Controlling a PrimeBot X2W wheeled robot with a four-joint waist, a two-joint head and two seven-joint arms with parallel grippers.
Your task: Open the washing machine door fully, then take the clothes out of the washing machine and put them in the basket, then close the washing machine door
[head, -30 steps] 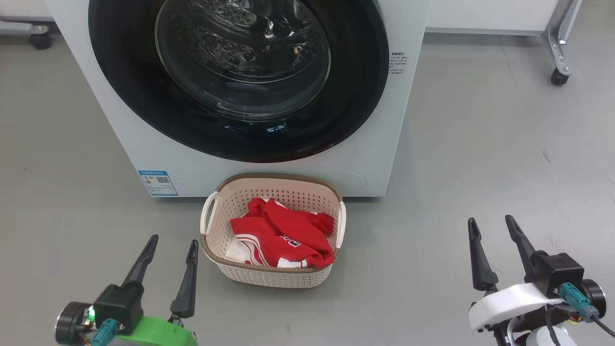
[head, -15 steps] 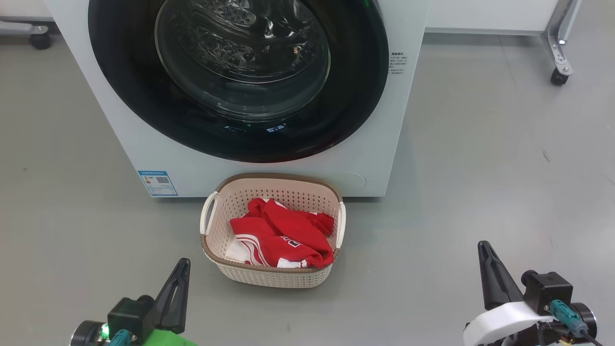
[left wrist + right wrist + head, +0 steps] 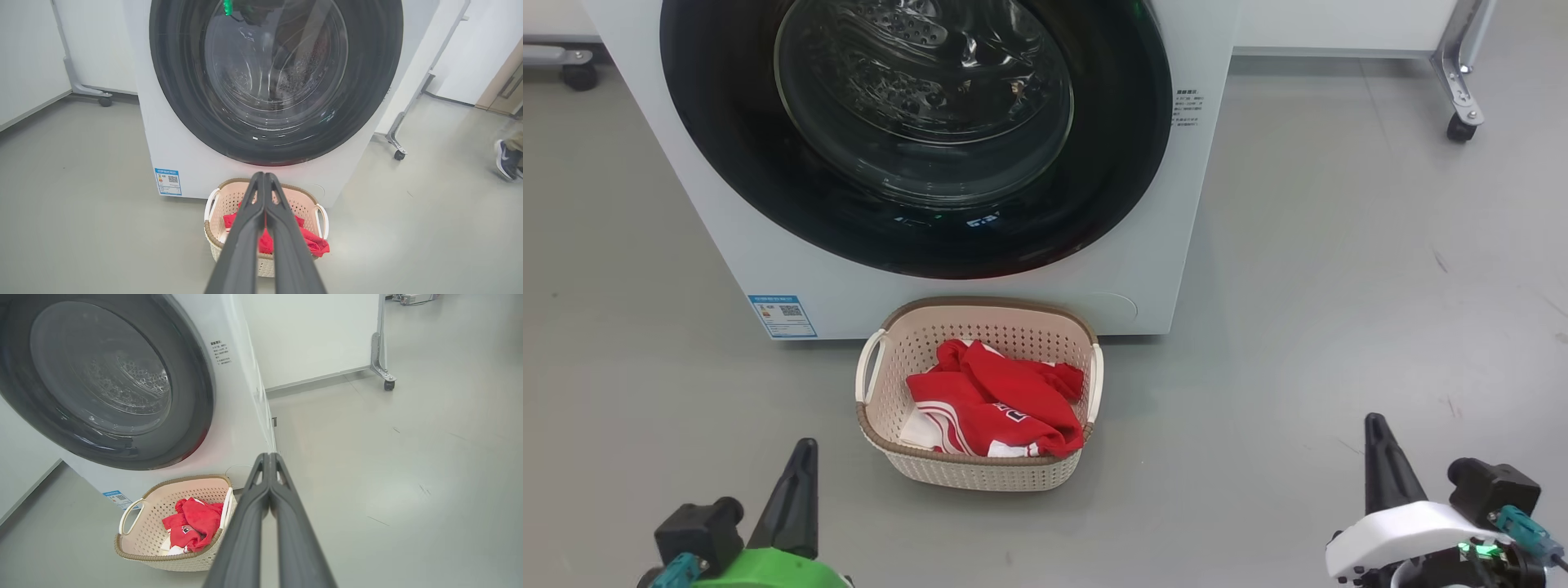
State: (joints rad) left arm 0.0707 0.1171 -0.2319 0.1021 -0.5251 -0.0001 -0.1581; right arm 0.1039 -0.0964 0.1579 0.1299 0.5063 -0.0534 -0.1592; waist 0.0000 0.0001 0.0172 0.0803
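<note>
Left fingers [image 3: 247, 228], right fingers [image 3: 251, 522]: parted earlier, now pressed together, empty. Clothes [image 3: 1001, 400] in basket [image 3: 980, 472]: soft, light, probably pinchable at any fold.

Red clothes [image 3: 1001, 400], cream basket [image 3: 980, 469], black door [image 3: 727, 163]

Grey floor [image 3: 1339, 286], castered metal frame leg [image 3: 1455, 82], a person's shoe [image 3: 505, 159]

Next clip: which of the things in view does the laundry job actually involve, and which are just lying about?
Part of the job:
- washing machine
- door, closed
- basket, on the floor in front of the machine
- clothes, red and white, lying in the basket

Just lying about:
- blue sticker low on the machine's front
- wheeled metal frame to the right
- a person's shoe, far right in the left wrist view
</note>
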